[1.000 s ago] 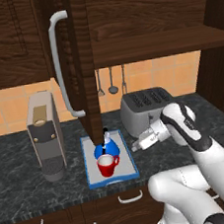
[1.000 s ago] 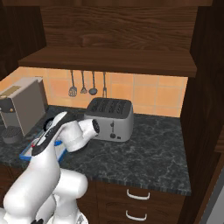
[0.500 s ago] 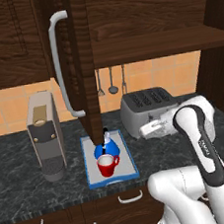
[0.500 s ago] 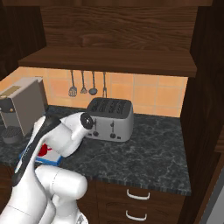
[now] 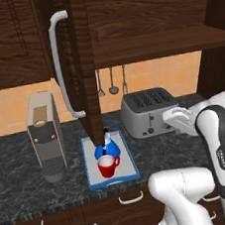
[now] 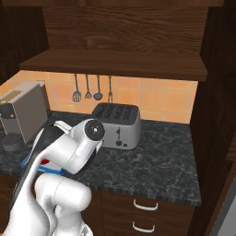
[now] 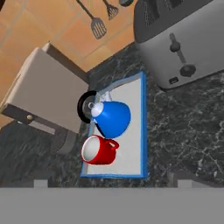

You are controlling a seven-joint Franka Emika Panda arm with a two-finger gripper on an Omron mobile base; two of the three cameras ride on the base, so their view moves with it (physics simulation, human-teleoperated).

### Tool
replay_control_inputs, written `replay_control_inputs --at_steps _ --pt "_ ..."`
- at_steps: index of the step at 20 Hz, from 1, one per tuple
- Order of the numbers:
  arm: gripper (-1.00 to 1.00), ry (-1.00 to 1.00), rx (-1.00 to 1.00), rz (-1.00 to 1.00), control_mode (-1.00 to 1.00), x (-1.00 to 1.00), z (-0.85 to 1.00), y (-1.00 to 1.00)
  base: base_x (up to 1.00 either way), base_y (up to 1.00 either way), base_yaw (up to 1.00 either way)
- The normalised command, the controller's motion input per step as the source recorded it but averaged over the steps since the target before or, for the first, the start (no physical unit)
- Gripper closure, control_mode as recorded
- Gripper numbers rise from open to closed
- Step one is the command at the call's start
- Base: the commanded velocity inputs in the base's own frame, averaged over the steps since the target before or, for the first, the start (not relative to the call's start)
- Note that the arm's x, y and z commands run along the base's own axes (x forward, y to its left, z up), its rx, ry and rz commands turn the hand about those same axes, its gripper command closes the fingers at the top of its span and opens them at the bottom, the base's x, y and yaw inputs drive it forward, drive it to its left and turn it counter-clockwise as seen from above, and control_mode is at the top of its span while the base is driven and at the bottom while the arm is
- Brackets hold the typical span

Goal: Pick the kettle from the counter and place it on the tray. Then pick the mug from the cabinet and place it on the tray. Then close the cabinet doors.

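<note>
The little blue round kettle (image 5: 108, 149) and small red mug (image 5: 107, 165) sit together on the flat grey blue-rimmed tray (image 5: 128, 160), so the empty, wide-open gripper (image 5: 171, 118) should push the tall dark brown wooden cabinet door (image 5: 82, 63) shut slowly.

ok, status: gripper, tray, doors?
Gripper open, empty, off to the side of the tray. Kettle and mug both on tray. Cabinet door open, nothing blocking it.

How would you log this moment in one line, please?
kettle: on tray | mug: on tray | cabinet door: open | hand: open, empty
</note>
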Motion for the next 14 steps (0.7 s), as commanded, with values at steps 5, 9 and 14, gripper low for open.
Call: replay_control_inputs --at_steps 5,9,14 --pt "1.0 0.01 0.03 -0.19 -1.0 -0.18 0.0 -0.52 0.0 0.0 0.0" --pt "1.0 -0.02 0.08 -0.2 -1.0 -0.07 0.13 -0.45 0.0 0.0 0.0" --pt "1.0 -0.04 0.08 -0.16 -1.0 -0.01 0.25 -0.44 0.0 0.0 0.0"
